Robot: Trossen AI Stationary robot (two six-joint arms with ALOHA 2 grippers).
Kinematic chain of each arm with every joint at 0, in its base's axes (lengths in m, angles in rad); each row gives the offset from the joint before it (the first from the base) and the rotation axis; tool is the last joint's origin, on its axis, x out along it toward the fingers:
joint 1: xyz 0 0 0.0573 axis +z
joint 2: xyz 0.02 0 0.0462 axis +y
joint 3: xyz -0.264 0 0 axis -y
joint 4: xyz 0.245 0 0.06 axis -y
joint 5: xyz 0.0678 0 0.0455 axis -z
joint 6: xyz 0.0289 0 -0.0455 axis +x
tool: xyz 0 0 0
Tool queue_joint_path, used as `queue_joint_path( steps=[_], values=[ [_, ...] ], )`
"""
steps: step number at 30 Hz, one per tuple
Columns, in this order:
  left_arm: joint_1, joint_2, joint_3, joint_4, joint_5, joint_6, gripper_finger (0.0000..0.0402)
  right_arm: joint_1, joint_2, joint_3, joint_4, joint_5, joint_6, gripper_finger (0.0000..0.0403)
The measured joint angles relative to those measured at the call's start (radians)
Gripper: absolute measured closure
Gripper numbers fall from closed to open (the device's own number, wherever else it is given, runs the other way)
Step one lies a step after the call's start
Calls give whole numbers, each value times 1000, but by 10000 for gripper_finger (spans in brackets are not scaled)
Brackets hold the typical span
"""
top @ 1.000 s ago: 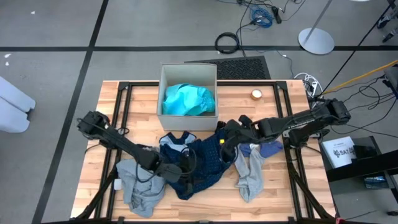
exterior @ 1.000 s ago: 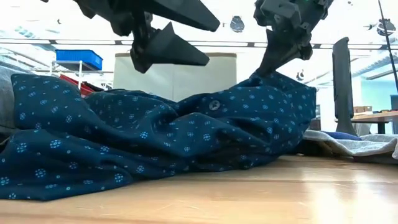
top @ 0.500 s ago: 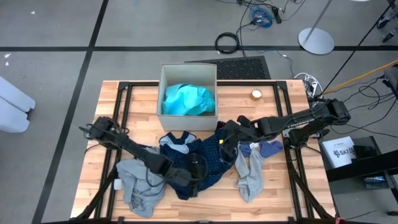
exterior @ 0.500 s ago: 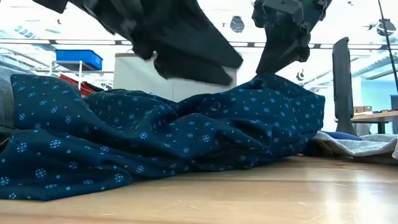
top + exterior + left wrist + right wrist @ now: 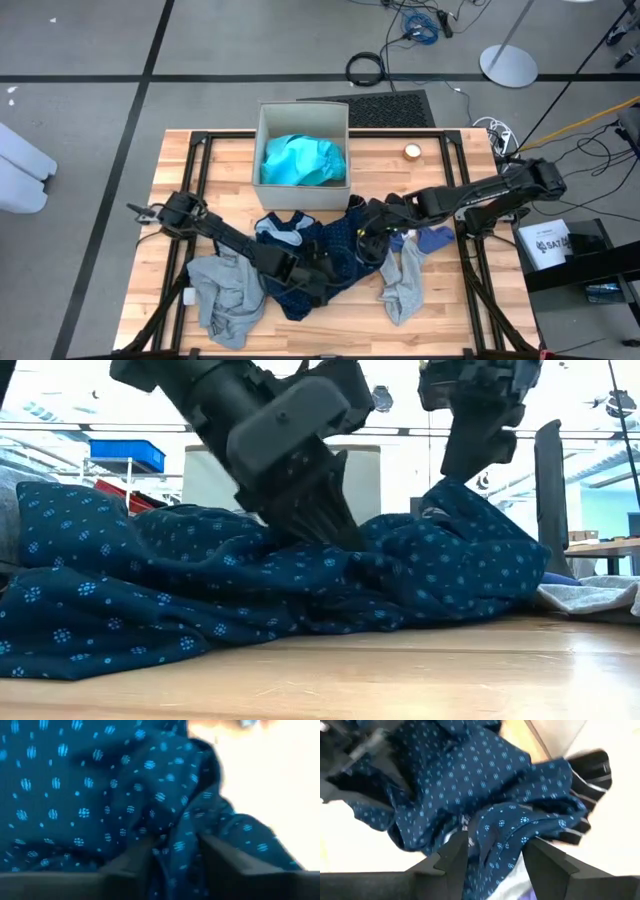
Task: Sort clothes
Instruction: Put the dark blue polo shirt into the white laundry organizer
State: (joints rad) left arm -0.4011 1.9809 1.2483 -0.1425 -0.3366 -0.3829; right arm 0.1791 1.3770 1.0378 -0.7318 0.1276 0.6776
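Note:
A navy dotted garment [image 5: 335, 250] lies crumpled on the table's middle, just before the beige box [image 5: 268, 120], which holds a turquoise garment [image 5: 303, 160]. My left gripper [image 5: 322, 283] is down in the navy cloth, closing on a fold. My right gripper [image 5: 368, 238] stands open over the garment's far right edge [image 5: 495, 837]; I cannot tell whether it touches the cloth. A grey garment [image 5: 225, 295] lies near left, another grey one [image 5: 403, 280] near right, with a small blue piece [image 5: 432, 238] beside it. A striped black sock [image 5: 590, 770] shows past the navy cloth. My left gripper is closing on a raised fold of the navy garment [image 5: 172, 847] between its two fingers, near the garment's near middle. The fingers [image 5: 325, 525] slant down into it from the table's left. The garment lies bunched and slack on the table.
A small round thing [image 5: 412, 151] sits on the table's far right. Black frame rails [image 5: 197, 180] run along both sides of the wooden top. Bare wood lies at the far left and along the near edge [image 5: 330, 335].
My left gripper has gone toward the table's right edge and down into the navy garment, and is closing on a fold. My right gripper has opened and let go of the garment's far right edge; the cloth there has sagged and bunched.

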Motion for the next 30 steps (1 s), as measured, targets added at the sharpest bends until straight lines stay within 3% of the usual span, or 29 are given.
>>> queue_joint_path(
  steps=[2, 4, 10, 18, 24, 27, 30],
  values=[
    [0, -4, 43, -45, 14, 15, 342, 7, -18, 0, -32, 5, 14, 233],
    [1, -19, 81, -104, 26, 45, 381, 18, -37, 0, -46, 8, 25, 233],
    [1, -86, 243, -345, 18, 136, 388, 81, -101, 0, -63, 106, 57, 233],
    [1, -204, 506, -537, -9, 243, 388, 210, -173, 0, -71, 370, 102, 234],
    [6, -277, 654, -690, -37, 260, 388, 293, -174, 1, -64, 395, 104, 234],
    [25, -310, 675, -773, -119, 250, 388, 348, -161, 1, -56, 395, 56, 234],
    [58, -329, 676, -858, -138, 197, 388, 411, -148, 1, -47, 398, 1, 234]
  ],
)
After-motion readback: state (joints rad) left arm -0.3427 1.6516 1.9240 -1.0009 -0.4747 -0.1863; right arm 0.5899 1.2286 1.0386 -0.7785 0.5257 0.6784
